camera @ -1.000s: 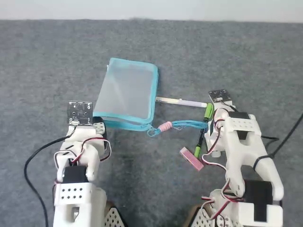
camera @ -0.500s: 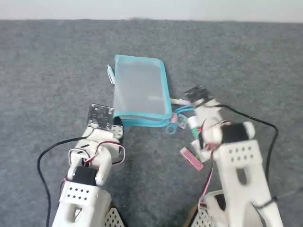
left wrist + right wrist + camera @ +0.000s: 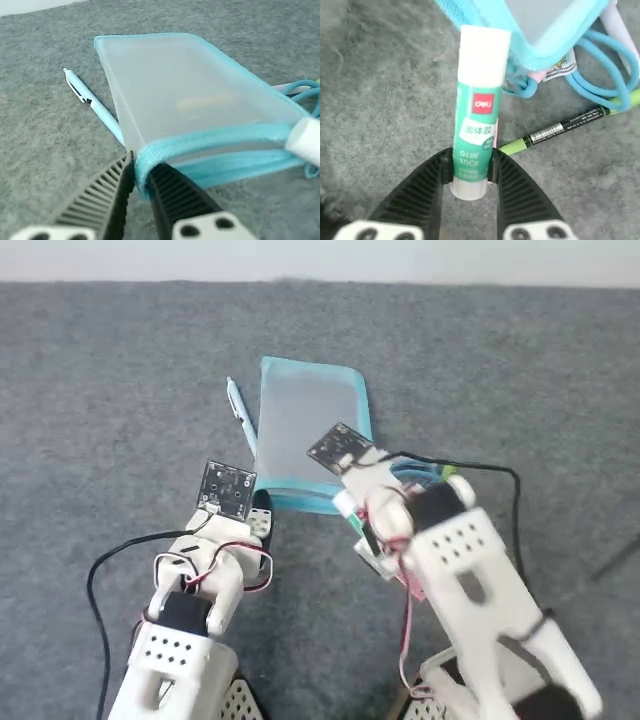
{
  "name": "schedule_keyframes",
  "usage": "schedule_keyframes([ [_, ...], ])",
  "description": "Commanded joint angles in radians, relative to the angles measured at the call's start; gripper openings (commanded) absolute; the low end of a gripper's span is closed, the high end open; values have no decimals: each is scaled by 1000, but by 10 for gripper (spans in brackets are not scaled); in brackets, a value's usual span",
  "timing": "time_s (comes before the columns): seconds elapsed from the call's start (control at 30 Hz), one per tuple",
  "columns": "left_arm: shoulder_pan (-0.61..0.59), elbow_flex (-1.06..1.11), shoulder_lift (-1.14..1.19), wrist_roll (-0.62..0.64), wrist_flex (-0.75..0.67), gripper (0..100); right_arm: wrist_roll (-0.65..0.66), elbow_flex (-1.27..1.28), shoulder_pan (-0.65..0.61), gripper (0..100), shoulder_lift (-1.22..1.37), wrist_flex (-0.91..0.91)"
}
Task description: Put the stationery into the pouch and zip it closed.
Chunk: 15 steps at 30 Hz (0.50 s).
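Both grippers are busy as we are watching: the left gripper (image 3: 140, 172) is pinching the teal corner of the pouch (image 3: 190, 95), which is lying on the grey table (image 3: 45, 150); the right gripper (image 3: 471, 157) is squeezing a glue stick (image 3: 476, 120) just beside the pouch.

A grey fibrous mat (image 3: 90, 390) covers the work surface. In the high view it spans the full width and runs to the near edge. Its pile is short and dense, mottled with lighter and darker grey flecks. The wrist views show the same surface close up, as coarse, matted tufts with no seam or pattern.

A pale band (image 3: 320, 260) lies along the far edge of the mat. It is plain and unmarked. Its boundary with the mat is straight and almost level. Whether it is a wall or bare tabletop cannot be told.
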Motion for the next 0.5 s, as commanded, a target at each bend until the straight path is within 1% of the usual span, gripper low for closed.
schedule_keyframes([
  [0.0, 8, -22, 14, 18, -38, 11, -12, -97, -28, 6, 71, -25],
  [0.13, 8, -22, 14, 18, -40, 11, -29, -137, -97, 6, 127, -27],
  [0.27, 8, -22, 14, 18, -40, 11, -37, -172, -134, 6, 147, -18],
  [0.37, 8, -22, 14, 18, -38, 11, -44, -175, -139, 6, 159, -25],
  [0.47, 8, -22, 14, 18, -37, 11, -81, -176, -117, 6, 171, -47],
])
